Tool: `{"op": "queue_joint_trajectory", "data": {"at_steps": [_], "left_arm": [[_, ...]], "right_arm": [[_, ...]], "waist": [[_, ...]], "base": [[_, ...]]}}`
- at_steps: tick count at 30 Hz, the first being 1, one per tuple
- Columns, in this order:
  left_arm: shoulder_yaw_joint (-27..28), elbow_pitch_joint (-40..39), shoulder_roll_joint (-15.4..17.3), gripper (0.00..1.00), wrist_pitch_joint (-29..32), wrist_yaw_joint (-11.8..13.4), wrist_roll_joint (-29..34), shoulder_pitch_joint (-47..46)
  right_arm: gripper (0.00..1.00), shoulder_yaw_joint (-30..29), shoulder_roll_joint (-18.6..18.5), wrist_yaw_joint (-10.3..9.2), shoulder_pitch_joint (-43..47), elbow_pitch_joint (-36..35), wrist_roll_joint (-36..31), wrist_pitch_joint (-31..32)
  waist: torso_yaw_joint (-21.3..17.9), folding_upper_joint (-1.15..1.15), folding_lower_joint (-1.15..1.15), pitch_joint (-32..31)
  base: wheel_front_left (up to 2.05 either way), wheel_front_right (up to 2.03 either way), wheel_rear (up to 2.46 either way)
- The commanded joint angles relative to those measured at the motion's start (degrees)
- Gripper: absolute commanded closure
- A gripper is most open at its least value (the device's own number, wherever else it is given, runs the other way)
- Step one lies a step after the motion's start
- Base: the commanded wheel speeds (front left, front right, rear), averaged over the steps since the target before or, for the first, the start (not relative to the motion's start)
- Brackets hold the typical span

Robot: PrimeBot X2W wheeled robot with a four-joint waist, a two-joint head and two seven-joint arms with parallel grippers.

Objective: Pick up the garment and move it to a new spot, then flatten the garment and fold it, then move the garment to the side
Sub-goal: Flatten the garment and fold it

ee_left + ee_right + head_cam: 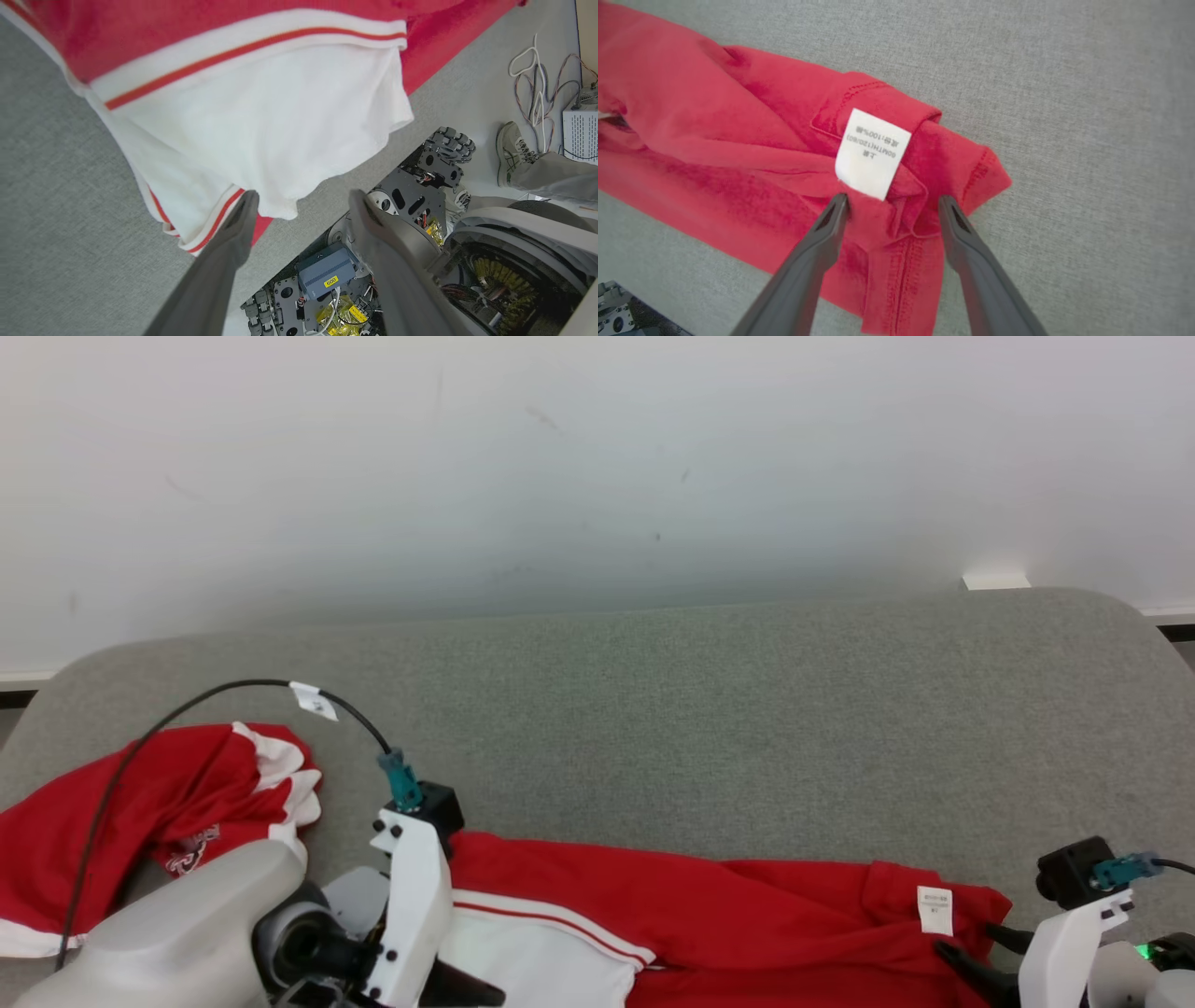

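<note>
A red garment (728,905) with white panels lies along the near edge of the grey table (709,709), and a separate red and white garment is bunched at the left (168,803). My left gripper (303,200) is open at the table's edge. The hanging white panel (261,126) reaches down between its fingertips. My right gripper (893,203) is open astride the garment's red corner, just below the white care label (871,151). In the head view, the right gripper (976,947) sits at the lower right, next to that label (934,908).
A black camera cable (187,709) arcs over the bunched garment at the left. Below the table edge are my wheeled base (420,186), a person's shoe (511,149), loose wires (532,70) and a white box (579,130). The table's far edge meets a white wall.
</note>
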Motion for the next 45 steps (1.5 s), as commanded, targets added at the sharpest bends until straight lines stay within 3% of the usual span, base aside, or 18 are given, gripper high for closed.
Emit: {"op": "queue_joint_trajectory", "data": {"at_steps": [1,8,13,17,21,26,29,31,32,35,40,45], "left_arm": [[0.6,0.0,0.4,0.00,-1.1,-0.3,0.3,0.9],[4.2,-0.9,1.0,0.00,-12.3,-0.5,4.5,0.2],[8.0,-2.5,1.9,0.00,-24.8,1.4,8.4,1.9],[12.0,-4.3,2.6,0.00,-37.9,5.1,12.3,4.1],[16.3,-6.4,3.6,0.00,-51.1,10.5,15.1,8.4],[19.4,-9.6,2.6,0.00,-63.3,18.7,19.0,15.1],[22.2,-11.5,1.2,0.00,-65.1,22.6,21.8,19.6],[27.1,-13.4,-1.0,0.00,-65.3,24.5,24.5,22.6],[27.1,-13.4,-1.0,0.00,-65.3,24.5,24.5,22.6],[34.1,-15.4,-4.5,0.00,-65.3,25.8,31.3,29.3],[44.4,-17.3,-11.9,0.00,-65.3,25.0,42.8,39.0],[52.3,-16.4,-19.8,0.00,-65.3,20.8,49.7,45.5]], "right_arm": [[0.00,-0.3,-1.0,-0.18,0.8,-0.8,1.0,0.4],[0.00,-5.7,-4.7,-0.18,0.9,-4.9,3.6,-6.2],[0.00,-12.0,-6.9,-0.18,1.6,-7.5,2.8,-15.6],[0.00,-19.4,-6.6,-0.17,3.3,-7.0,0.5,-23.3],[0.00,-30.2,-4.0,-0.17,6.8,-5.8,-5.0,-24.8],[0.00,-50.6,4.9,-0.17,16.8,-9.0,-18.4,-24.8],[0.00,-59.7,11.5,-0.17,23.5,-13.9,-26.6,-24.8],[0.00,-63.1,15.5,-0.17,27.3,-17.0,-30.7,-24.8],[0.00,-63.1,15.5,-0.17,27.3,-17.0,-30.7,-24.8],[0.00,-66.7,20.3,-0.17,31.8,-19.8,-35.5,-24.8],[0.00,-68.5,24.9,-0.16,35.9,-20.0,-40.4,-24.8],[0.00,-68.3,26.1,-0.16,36.6,-17.3,-42.3,-23.8]], "waist": [[0.0,0.00,0.00,-0.4],[0.2,0.00,0.00,-1.2],[0.4,0.00,0.00,-1.4],[0.6,0.00,0.00,-1.4],[1.0,0.00,0.00,-0.9],[2.1,0.00,0.00,-0.4],[2.9,0.00,0.00,0.0],[3.3,0.00,0.00,0.2],[3.3,0.00,0.00,0.2],[3.8,0.00,0.00,0.2],[3.9,0.00,0.00,0.7],[3.3,0.00,0.00,2.1]], "base": [[0.00,0.00,0.00],[0.00,0.00,0.00],[0.00,0.00,0.00],[0.00,0.00,0.00],[0.00,0.00,0.00],[0.00,0.00,0.00],[0.00,0.00,0.00],[0.00,0.00,0.00],[0.00,0.00,0.00],[0.00,0.00,0.00],[0.00,0.00,0.00],[0.00,0.00,0.00]]}}
